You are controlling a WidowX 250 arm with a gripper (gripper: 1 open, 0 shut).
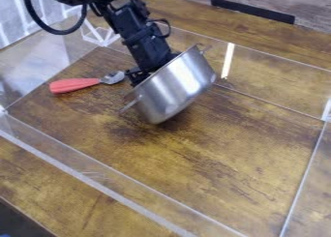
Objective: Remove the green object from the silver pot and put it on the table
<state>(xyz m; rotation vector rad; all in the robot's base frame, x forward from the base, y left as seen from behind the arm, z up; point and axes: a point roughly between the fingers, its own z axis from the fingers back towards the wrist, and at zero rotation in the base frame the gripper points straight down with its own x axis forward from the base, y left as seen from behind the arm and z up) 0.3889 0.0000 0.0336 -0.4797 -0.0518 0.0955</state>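
The silver pot (168,86) stands tipped on its lower edge on the table (226,159), its mouth turned up and away towards the black arm. My gripper (158,65) reaches steeply down into that mouth from the upper left. Its fingertips are hidden behind the rim, and the jaws seem spread wide inside the pot. The green object is hidden from view, so I cannot tell whether anything lies between the fingers.
A red-handled utensil (75,84) lies on the wood just left of the pot, its metal end near the pot's rim. Clear plastic walls (77,168) fence the tabletop on all sides. A black cable loops behind the arm at top left.
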